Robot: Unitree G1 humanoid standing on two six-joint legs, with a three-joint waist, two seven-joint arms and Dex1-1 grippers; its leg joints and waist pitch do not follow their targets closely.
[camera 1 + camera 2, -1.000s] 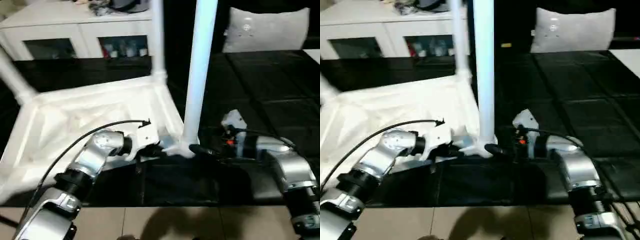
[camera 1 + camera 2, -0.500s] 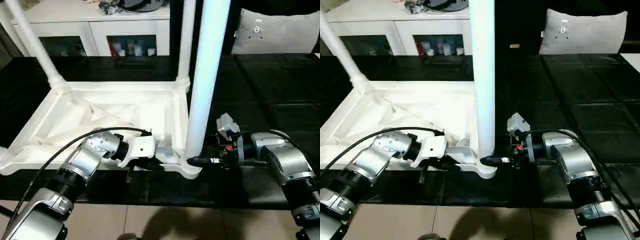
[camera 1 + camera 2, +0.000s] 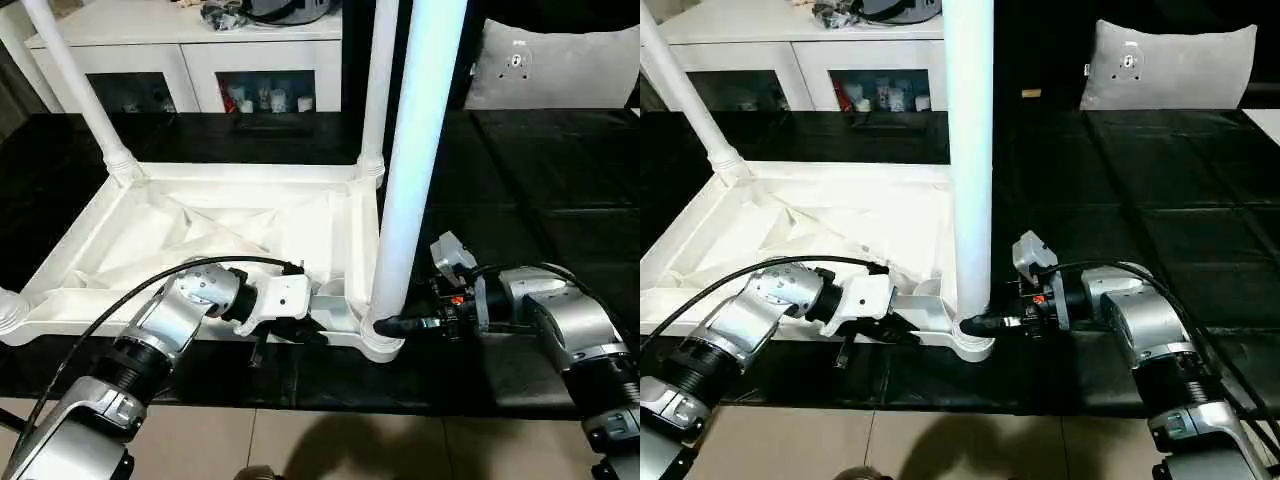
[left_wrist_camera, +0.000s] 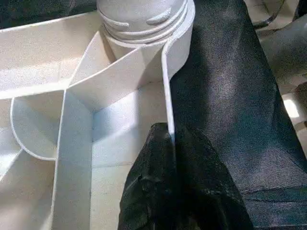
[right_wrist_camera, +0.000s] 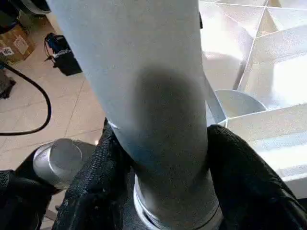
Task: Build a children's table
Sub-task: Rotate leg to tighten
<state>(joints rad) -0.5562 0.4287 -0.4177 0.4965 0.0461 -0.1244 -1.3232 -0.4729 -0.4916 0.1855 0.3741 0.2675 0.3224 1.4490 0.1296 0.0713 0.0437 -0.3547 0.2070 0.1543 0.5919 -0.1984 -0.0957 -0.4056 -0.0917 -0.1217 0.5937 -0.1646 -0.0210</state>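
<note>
Left gripper [image 4: 172, 143] pinches the tabletop rim [image 4: 167, 81] tight; right gripper [image 5: 160, 143] nearly closed around near-corner leg [image 3: 415, 170] base. Twist leg upright, tabletop [image 3: 200, 225] braced.

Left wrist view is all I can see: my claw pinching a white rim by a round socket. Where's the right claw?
Observer: The right claw has a finger on each side of the near leg, at its base.
Operator: Is that leg upright?
Observer: Yes, upright in a corner socket of the upside-down table top.
Operator: Other legs in?
Observer: The far right leg and far left leg stand in their sockets.
</note>
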